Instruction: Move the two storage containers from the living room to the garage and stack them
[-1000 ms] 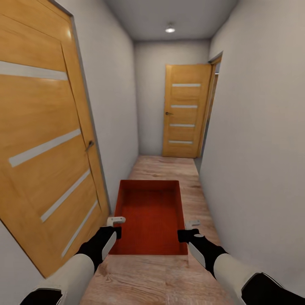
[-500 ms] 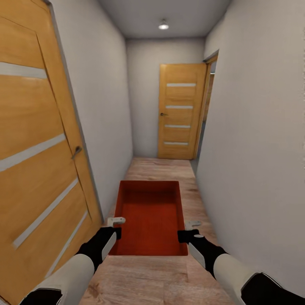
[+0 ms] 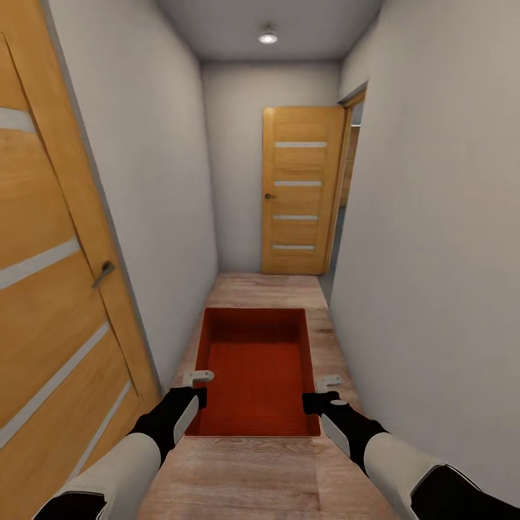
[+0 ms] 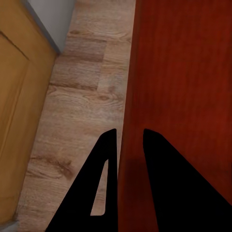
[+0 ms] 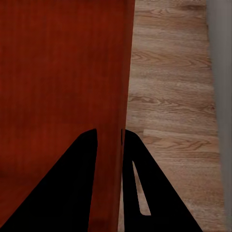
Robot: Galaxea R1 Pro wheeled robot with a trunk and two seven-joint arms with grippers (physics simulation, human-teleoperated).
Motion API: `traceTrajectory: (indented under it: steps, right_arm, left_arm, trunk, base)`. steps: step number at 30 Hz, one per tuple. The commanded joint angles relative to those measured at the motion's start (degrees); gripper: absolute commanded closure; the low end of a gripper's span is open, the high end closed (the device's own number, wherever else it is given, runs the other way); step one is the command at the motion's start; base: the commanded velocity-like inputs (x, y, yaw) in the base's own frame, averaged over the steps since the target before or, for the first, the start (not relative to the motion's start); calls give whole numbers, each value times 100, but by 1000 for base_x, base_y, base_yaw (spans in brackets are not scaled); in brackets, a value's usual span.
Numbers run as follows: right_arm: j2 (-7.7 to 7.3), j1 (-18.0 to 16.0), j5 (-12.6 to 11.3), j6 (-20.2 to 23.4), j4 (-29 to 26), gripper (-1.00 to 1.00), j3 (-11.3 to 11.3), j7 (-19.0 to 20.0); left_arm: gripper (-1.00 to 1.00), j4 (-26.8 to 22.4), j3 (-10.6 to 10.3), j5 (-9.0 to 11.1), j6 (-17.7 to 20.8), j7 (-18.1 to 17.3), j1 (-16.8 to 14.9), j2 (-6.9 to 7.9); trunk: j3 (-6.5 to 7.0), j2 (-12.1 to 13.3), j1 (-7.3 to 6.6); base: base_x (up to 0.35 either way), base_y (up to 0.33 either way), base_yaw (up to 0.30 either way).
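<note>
One orange-red storage container [image 3: 256, 368] hangs level in front of me above a wood-plank hallway floor, its open top facing up. My left gripper [image 3: 196, 393] is shut on its left wall and my right gripper [image 3: 318, 397] is shut on its right wall. In the left wrist view the dark fingers [image 4: 108, 159] straddle the thin red container wall [image 4: 130, 145]. The right wrist view has the fingers [image 5: 130, 159] pinching the container wall [image 5: 113, 145] in the same way.
I am in a narrow corridor with pale grey walls. A tall wooden door [image 3: 50, 289] stands close on the left. Another wooden door [image 3: 300, 191] stands at the far end, beside an opening [image 3: 352, 159] in the right wall. A ceiling lamp [image 3: 268, 36] glows above.
The whole view has advanced down the corridor: the left door has slid further out of the picture and the end door has shifted left. Both grippers hold the container as before.
</note>
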Motion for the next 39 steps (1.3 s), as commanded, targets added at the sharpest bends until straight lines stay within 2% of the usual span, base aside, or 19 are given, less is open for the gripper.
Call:
traceTrajectory:
  steps: [1,39]
  right_arm:
    - [-99,-3,-153,37,285,100,24,-35]
    - [-99,-3,-153,37,285,100,24,-35]
  left_arm:
    - [100,-185,-11,67,13,39,-6,96]
    - [100,-183,-11,75,14,39,-6,96]
  trunk:
    - [-14,-13,7]
    - [-14,-13,7]
  base:
    - [322,0,0]
    - [322,0,0]
